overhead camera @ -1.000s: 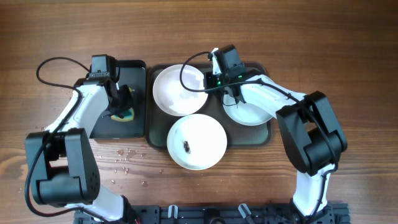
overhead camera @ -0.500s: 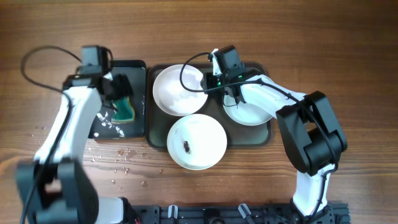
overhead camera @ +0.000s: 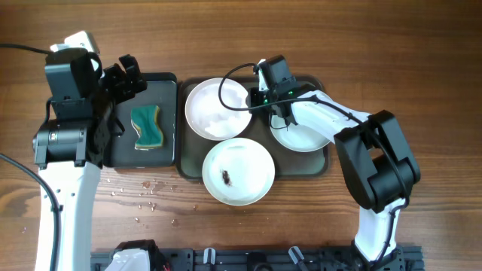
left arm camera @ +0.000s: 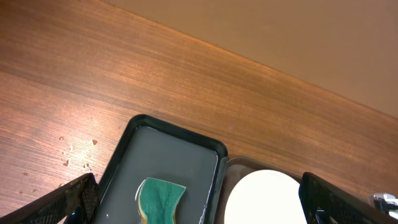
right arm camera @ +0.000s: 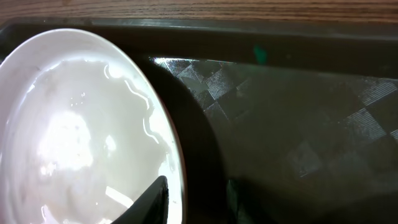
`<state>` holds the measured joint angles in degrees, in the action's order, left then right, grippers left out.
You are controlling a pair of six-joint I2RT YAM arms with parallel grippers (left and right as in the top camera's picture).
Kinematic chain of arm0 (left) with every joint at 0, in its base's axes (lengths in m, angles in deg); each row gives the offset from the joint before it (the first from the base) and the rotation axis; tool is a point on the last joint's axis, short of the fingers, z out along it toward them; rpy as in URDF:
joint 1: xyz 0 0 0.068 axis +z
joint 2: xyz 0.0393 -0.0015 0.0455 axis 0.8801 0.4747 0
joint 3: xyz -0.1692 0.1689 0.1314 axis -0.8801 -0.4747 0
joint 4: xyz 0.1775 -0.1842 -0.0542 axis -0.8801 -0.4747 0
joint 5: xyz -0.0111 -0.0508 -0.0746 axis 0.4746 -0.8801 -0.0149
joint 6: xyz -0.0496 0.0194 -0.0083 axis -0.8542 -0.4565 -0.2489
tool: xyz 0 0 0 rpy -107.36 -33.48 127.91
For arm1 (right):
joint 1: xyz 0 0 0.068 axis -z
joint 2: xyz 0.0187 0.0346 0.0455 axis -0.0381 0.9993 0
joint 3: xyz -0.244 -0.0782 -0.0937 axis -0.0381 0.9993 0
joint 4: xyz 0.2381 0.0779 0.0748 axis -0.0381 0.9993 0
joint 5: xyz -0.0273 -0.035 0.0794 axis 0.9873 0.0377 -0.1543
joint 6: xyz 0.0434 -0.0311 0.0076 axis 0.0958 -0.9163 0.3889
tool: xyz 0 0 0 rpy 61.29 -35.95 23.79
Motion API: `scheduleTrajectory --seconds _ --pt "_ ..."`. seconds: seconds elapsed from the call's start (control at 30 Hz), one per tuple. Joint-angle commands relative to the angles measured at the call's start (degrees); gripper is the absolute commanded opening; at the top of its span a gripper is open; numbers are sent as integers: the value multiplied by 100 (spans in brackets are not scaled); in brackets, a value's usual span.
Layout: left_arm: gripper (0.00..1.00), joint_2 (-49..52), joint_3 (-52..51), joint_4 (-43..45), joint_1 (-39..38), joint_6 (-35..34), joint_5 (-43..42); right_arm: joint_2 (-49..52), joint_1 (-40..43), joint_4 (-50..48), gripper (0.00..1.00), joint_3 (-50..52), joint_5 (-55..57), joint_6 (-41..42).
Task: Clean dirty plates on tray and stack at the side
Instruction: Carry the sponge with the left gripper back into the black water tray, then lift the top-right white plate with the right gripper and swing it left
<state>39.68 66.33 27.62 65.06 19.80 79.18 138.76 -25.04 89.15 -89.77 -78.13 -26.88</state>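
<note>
Three white plates sit on the dark tray [overhead camera: 320, 162]. The back-left plate [overhead camera: 215, 109] looks wet and bare; in the right wrist view this plate [right arm camera: 74, 137] fills the left. My right gripper [overhead camera: 256, 105] [right arm camera: 198, 199] stands open astride its rim, one finger over the plate and the other outside, apart from the edge. The front plate [overhead camera: 248, 162] has a dark smear [overhead camera: 226, 178] and overhangs the tray's front rim. The right plate [overhead camera: 305, 135] is partly hidden by my right arm. My left gripper [overhead camera: 124, 75] [left arm camera: 208, 202] is raised, wide open and empty.
A green sponge [overhead camera: 147, 126] [left arm camera: 160, 198] lies loose in the narrow black tray [overhead camera: 167, 90] left of the plates. Water drops and crumbs [overhead camera: 147, 192] dot the wooden table in front of that tray. My left arm stands tall over the table's left side.
My left gripper opened, let go of the sponge and rose up and to the left. The sponge now lies free on the black tray. My right arm stayed at the plate's rim.
</note>
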Motion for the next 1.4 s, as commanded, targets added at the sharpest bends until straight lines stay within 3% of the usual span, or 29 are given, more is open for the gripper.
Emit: scheduleTrajectory --seconds 0.0,0.23,0.4,0.77,1.17,1.37 --pt "100 -9 -4 -22 26 15 57 122 -87 -9 29 -15 103 33" --pt "100 -4 -4 -22 26 15 57 258 -177 11 25 -15 356 31" --pt "100 -4 -4 -22 26 15 57 258 -186 28 4 -15 380 63" --pt "100 -4 -4 -22 26 15 57 -407 127 625 4 -428 -59 1064" --pt "100 -4 -4 -22 26 15 57 -1073 39 866 4 -647 -76 1534" --pt "100 -4 -4 -22 26 15 57 -1067 -404 848 4 -994 813 1530"
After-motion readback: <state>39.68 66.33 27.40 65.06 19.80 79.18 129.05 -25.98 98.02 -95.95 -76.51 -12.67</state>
